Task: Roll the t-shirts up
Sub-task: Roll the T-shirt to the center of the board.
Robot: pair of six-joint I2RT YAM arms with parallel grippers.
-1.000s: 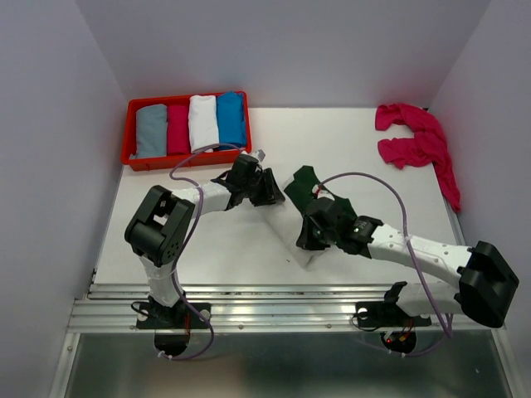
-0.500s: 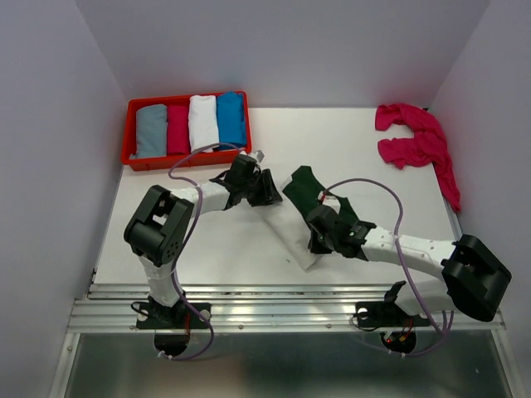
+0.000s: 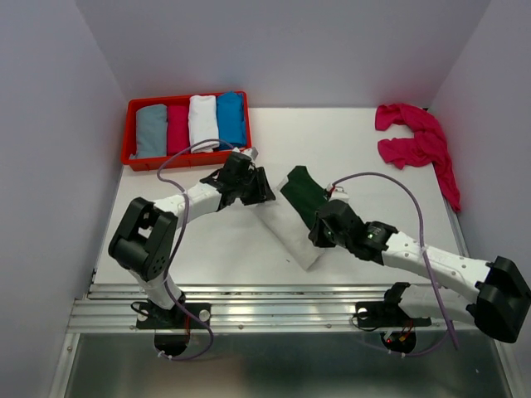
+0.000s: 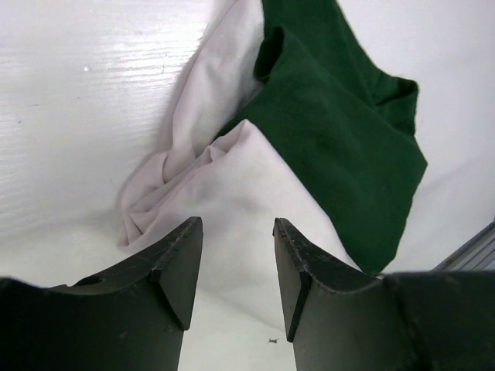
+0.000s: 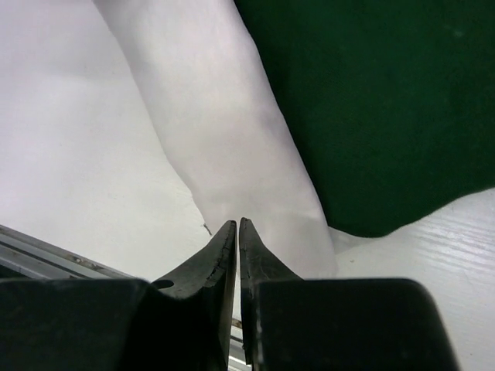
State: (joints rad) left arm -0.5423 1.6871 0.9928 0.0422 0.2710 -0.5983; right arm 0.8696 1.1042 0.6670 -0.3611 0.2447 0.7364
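A cream-white t-shirt [image 3: 290, 236] lies folded into a long strip running diagonally across the table's middle, its dark green sleeve [image 3: 300, 192] at the far end. My left gripper [image 3: 262, 191] hovers open at the strip's far left end; in the left wrist view its jaws [image 4: 234, 228] straddle the white cloth [image 4: 232, 178] without gripping it. My right gripper [image 3: 317, 235] hovers over the strip's right edge beside the green part. Its jaws [image 5: 237, 224] are shut, tips hovering above the white cloth [image 5: 224, 116]. Magenta-pink t-shirts [image 3: 415, 141] lie crumpled at the far right.
A red tray [image 3: 166, 161] at the far left holds several rolled shirts in grey, magenta, white and blue. Side walls close in the table on both sides. A metal rail [image 3: 274, 303] runs along the near edge by the arm bases.
My right arm has swung out to the right and its gripper has slid up along the strip's right edge, jaws closing a little. The left arm has stretched out leftward; more white strip shows.
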